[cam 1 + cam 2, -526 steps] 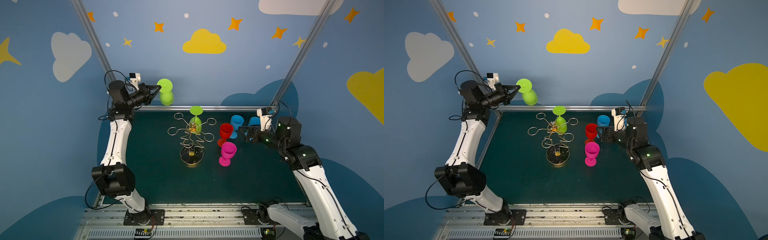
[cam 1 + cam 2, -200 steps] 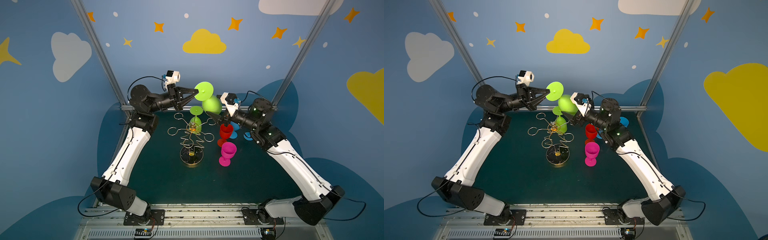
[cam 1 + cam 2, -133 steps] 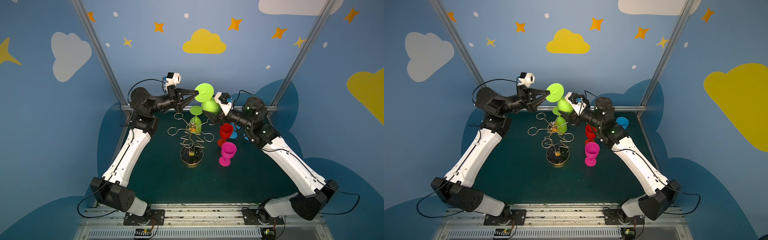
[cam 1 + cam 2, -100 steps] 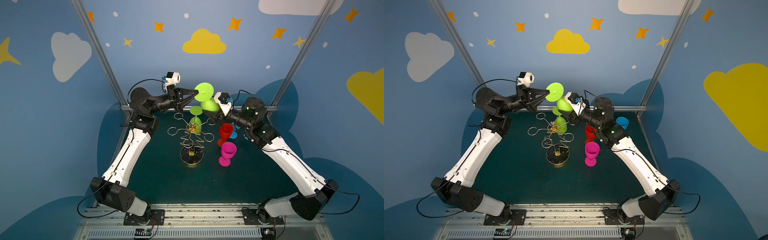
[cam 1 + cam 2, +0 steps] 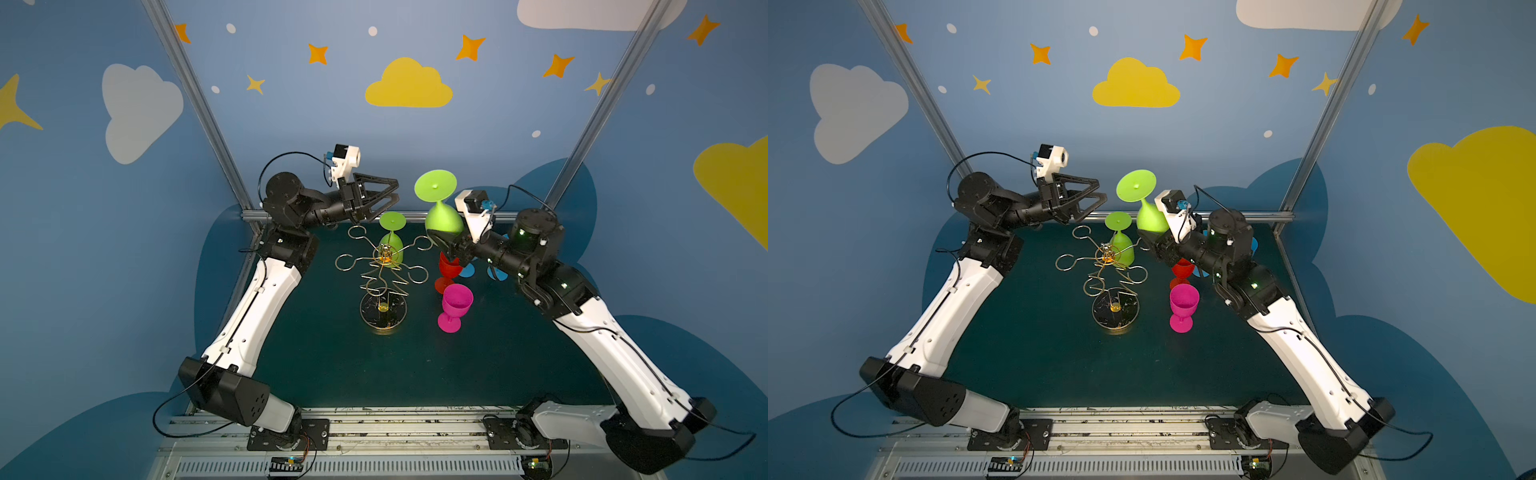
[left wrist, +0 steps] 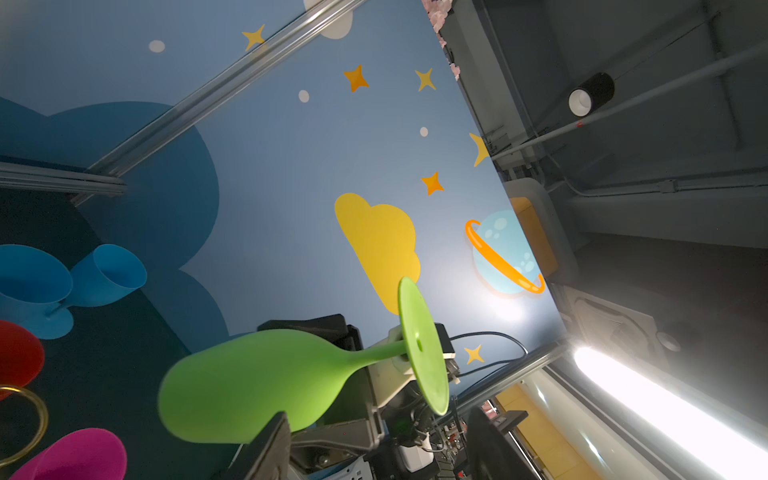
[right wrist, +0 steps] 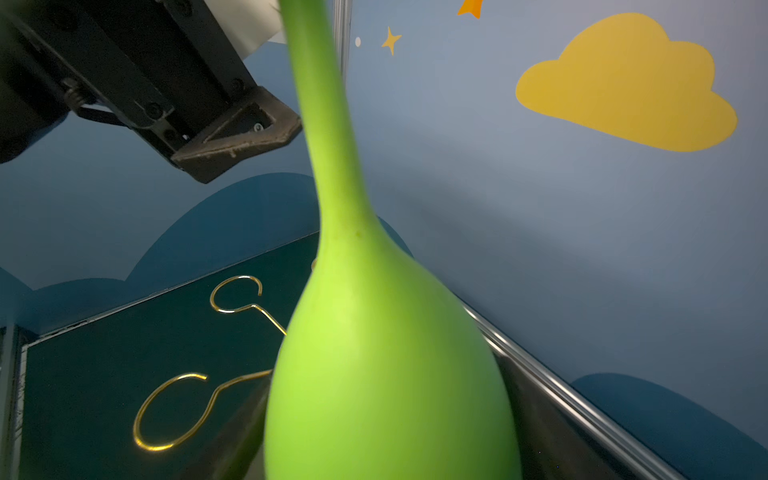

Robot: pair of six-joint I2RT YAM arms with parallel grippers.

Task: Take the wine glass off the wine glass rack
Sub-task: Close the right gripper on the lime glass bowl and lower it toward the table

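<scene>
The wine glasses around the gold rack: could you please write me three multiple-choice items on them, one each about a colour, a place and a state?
1. What colour is the glass standing nearest the front edge of the table? A) blue B) magenta C) yellow
2. Where is the lower green glass? A) hanging foot-up on the rack B) standing on the table C) lying on the table
3. How is the left pincer? A) shut on a stem B) open and empty C) shut on a rack arm

Key: 1 B, the magenta glass stands frontmost in both top views. 2 A, it hangs from a rack arm, while the right pincer grips the raised green glass by its bowl. 3 B, its jaws stand apart, touching nothing.
</scene>
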